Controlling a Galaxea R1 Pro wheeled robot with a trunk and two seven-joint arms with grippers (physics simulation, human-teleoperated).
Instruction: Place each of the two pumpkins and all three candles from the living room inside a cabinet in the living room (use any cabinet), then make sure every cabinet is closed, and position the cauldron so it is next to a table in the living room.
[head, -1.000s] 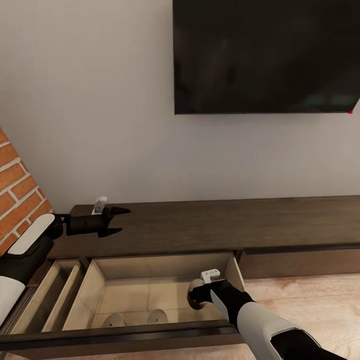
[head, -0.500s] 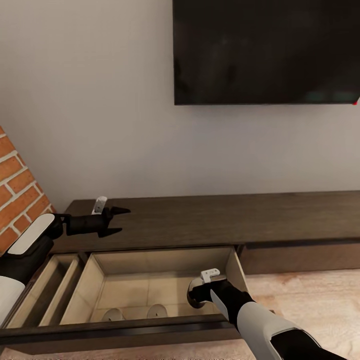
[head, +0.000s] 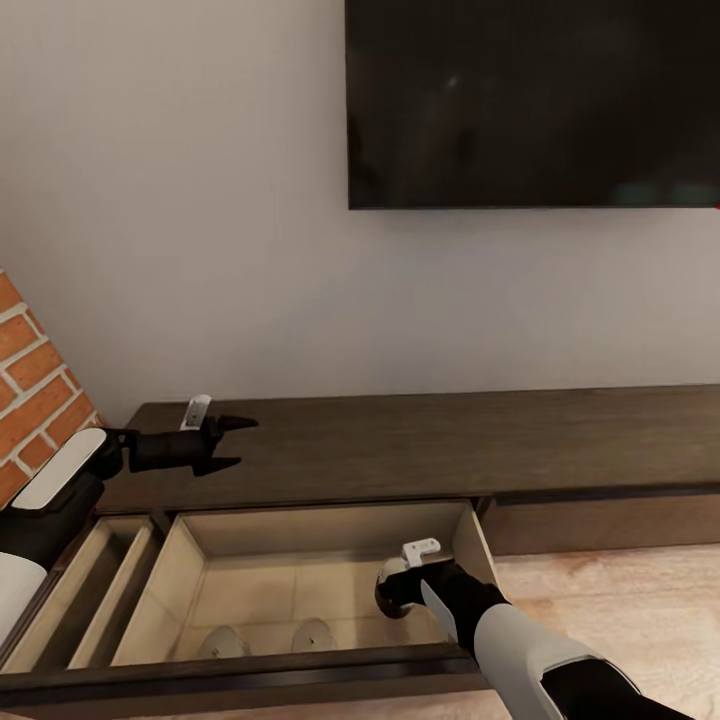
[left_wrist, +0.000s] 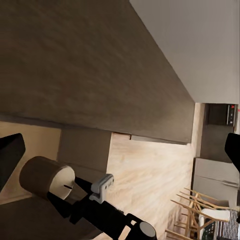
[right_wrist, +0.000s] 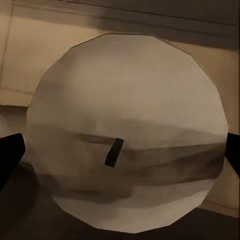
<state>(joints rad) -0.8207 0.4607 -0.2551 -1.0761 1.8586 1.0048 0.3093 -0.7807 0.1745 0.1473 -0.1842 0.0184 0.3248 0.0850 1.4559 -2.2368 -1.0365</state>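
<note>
The long dark-brown cabinet (head: 420, 445) stands against the wall with one drawer (head: 190, 560) pulled out, its beige inside showing. Two grey candles (head: 222, 641) (head: 312, 633) lie on the drawer floor near its front. My right gripper (head: 402, 602) is shut on a third candle (head: 384, 582) over the drawer's right side. The right wrist view shows that candle's pale flat top and wick (right_wrist: 125, 140) between the dark fingertips (right_wrist: 10, 155). My left gripper (head: 236, 441) hangs open and empty above the cabinet top. In the left wrist view the held candle (left_wrist: 47, 177) is seen from the side.
A black TV (head: 530, 100) hangs on the white wall above the cabinet. A brick wall (head: 30, 390) borders the left side. A second open compartment (head: 85, 590) lies left of the drawer. Wood floor (head: 620, 600) stretches to the right, with chairs far off (left_wrist: 210, 220).
The whole picture has shifted up a little, so the camera moved. Both grippers keep their poses and the right one still holds the candle over the drawer.
</note>
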